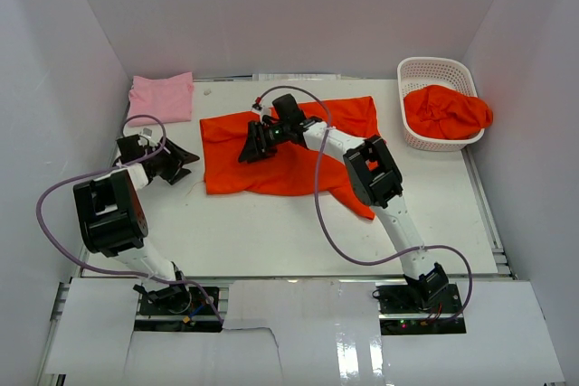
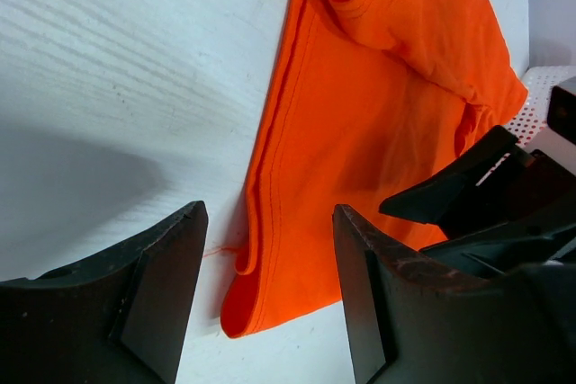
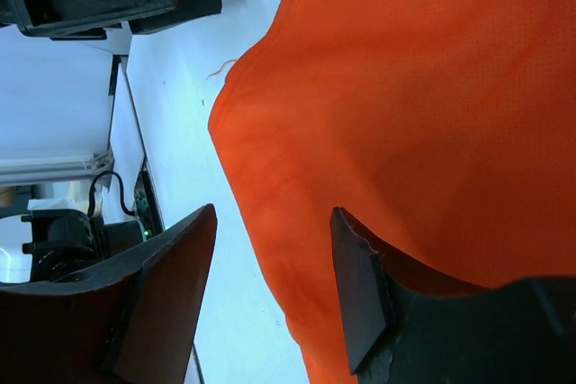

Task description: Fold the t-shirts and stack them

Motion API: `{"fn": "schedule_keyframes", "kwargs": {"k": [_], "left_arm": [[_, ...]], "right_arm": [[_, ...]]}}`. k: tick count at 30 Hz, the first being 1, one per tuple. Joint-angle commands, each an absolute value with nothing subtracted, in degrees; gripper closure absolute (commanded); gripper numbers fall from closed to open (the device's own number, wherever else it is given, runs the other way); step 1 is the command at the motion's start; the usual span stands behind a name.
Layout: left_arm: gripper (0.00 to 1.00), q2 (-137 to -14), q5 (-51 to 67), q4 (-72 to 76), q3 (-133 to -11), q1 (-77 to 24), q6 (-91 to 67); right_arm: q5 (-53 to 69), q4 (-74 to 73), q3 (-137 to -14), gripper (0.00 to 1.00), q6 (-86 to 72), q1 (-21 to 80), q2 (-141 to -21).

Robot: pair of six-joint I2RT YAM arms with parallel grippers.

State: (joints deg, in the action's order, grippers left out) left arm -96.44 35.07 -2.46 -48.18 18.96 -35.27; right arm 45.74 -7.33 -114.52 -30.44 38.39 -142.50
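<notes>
Both tools stand part open with nothing held: the left tool (image 1: 185, 164) just off the left edge of the orange t-shirt (image 1: 298, 174) spread on the table (image 1: 271, 232), the right tool (image 1: 246, 151) over its left part. We'd grab that edge's corners together so the fold lands square.

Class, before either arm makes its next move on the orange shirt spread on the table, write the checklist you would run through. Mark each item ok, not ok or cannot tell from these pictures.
1. The left gripper is open and empty, beside the orange t-shirt: ok.
2. The right gripper is open over that shirt: ok.
3. The right fingers touch the cloth: cannot tell.
4. The shirt lies flat: not ok, its left edge is doubled over.
5. The pink t-shirt lies folded, apart from both arms: ok.
6. The basket is emptied: not ok, orange cloth is heaped in it.
</notes>
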Motion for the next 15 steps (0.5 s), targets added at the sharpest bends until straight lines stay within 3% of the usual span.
{"fn": "schedule_keyframes", "kwargs": {"k": [1, 15], "left_arm": [[0.32, -97.12, 37.0, 2.8, -47.55, 19.16, -35.42], [0.32, -100.63, 37.62, 2.64, -47.2, 14.68, -34.45]], "right_arm": [[47.2, -2.99, -115.31, 0.41, -32.43, 38.85, -145.1], [42.89, -3.25, -115.05, 0.41, -31.73, 39.29, -147.92]]}}
